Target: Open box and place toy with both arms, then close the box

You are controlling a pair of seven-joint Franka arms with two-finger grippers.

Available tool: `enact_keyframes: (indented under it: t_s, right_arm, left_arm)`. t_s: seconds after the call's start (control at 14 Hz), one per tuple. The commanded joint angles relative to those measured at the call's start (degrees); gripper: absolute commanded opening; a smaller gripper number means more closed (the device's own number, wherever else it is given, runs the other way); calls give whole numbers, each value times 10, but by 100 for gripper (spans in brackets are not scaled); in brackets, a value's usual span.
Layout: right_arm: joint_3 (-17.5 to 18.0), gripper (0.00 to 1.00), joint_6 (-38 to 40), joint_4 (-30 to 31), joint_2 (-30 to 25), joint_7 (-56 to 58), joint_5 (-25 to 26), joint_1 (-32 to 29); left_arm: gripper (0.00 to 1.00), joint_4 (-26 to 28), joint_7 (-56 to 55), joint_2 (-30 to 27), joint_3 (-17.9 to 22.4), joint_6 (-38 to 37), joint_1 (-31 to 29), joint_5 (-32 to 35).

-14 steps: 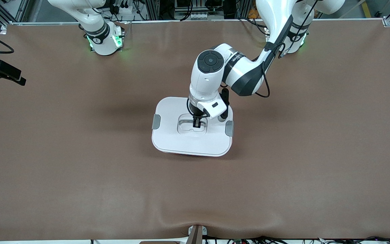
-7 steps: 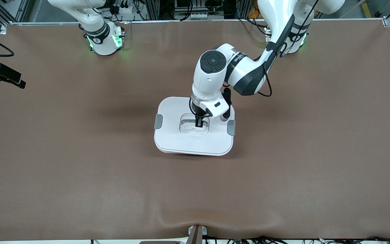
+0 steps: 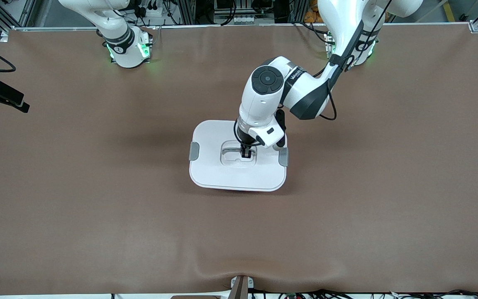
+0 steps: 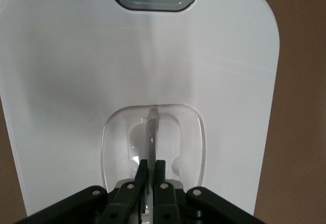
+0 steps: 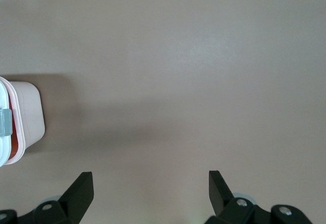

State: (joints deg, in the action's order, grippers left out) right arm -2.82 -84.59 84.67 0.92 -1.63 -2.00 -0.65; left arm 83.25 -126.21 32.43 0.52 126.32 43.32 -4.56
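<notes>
The box point(image 3: 222, 174) stands mid-table with its white lid point(image 4: 76, 81) lying flat over it, grey clips point(image 3: 193, 150) at both ends. My left gripper point(image 3: 246, 154) comes straight down onto the lid's recess and is shut on the thin upright handle point(image 4: 152, 132); in the left wrist view the left gripper point(image 4: 151, 165) pinches that strip between both fingers. The right gripper point(image 5: 150, 178) hangs open over bare table toward the right arm's end, holding nothing. Its view catches the pink tub point(image 5: 28, 112) and one clip point(image 5: 5, 122). The toy is hidden.
A brown mat point(image 3: 98, 207) covers the whole table. A small bracket point(image 3: 241, 286) sits at the table edge nearest the front camera. Cables and frame posts run along the edge by the arm bases.
The left gripper and lid shifted slightly toward the left arm's end and settled; the pink strip under the lid's near edge no longer shows. The right gripper stayed open.
</notes>
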Motion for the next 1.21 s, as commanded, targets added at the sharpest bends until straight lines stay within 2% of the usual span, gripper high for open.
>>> enact_keyframes:
  t_s: [0.0,0.43,1.14]
  right_arm:
    - [3,100,2,1,-3,1,1,-3]
    - [3,100,2,22,-11,2,1,-4]
    - [2,100,7,23,-11,4,1,-5]
  left_arm:
    - [0,24,1,-18,-1,13,2,-12]
    - [0,24,-23,-15,0,20,5,-10]
    - [0,24,-31,-9,0,21,9,-6]
